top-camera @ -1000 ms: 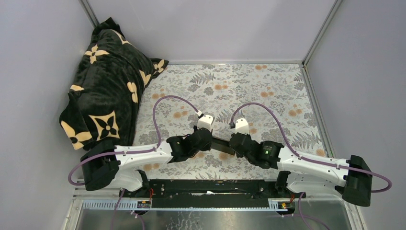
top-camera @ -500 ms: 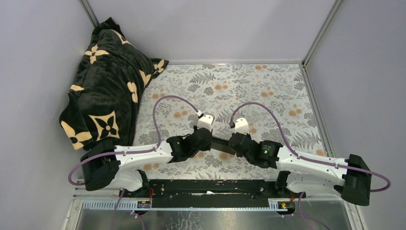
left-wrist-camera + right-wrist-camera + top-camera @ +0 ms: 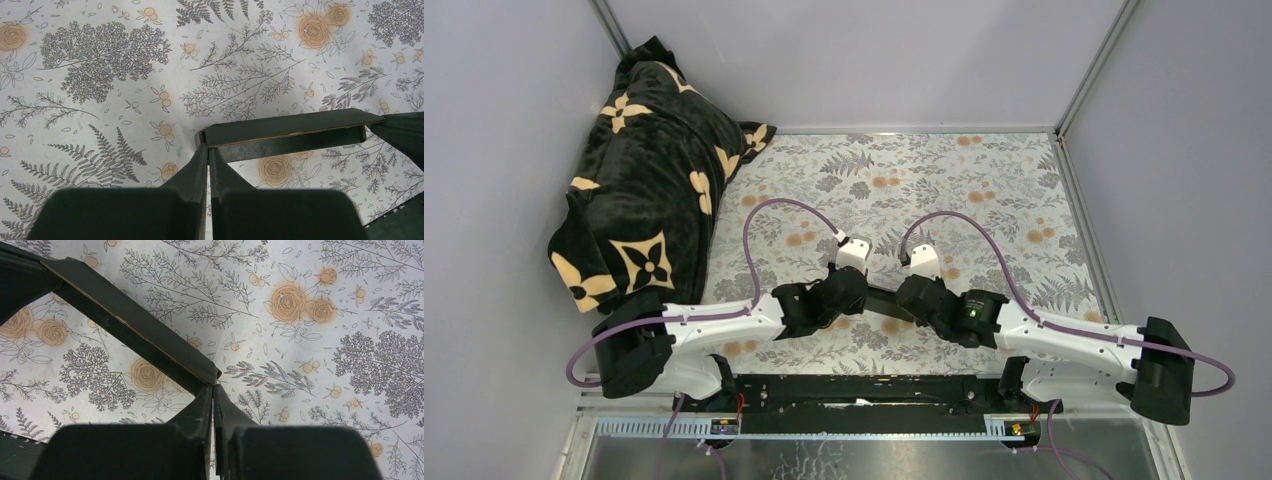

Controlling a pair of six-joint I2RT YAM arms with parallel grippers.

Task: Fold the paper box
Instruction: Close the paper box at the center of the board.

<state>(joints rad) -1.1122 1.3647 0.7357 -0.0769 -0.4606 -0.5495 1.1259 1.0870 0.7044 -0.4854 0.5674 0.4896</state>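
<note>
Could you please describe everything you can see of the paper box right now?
The paper box is matte black thin card, long and narrow with raised sides and a pale layered edge. Its ends are pinched: the left end effector is shut on one corner, the right end effector on the other, over the floral tablecloth. Whether it touches the cloth is unclear.

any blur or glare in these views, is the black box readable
Top external: even soft light, no glare, paper box just a thin dark sliver. Left wrist: box sharp, left pincer soft nearest the lens. Right wrist: likewise, card edge crisp.
</note>
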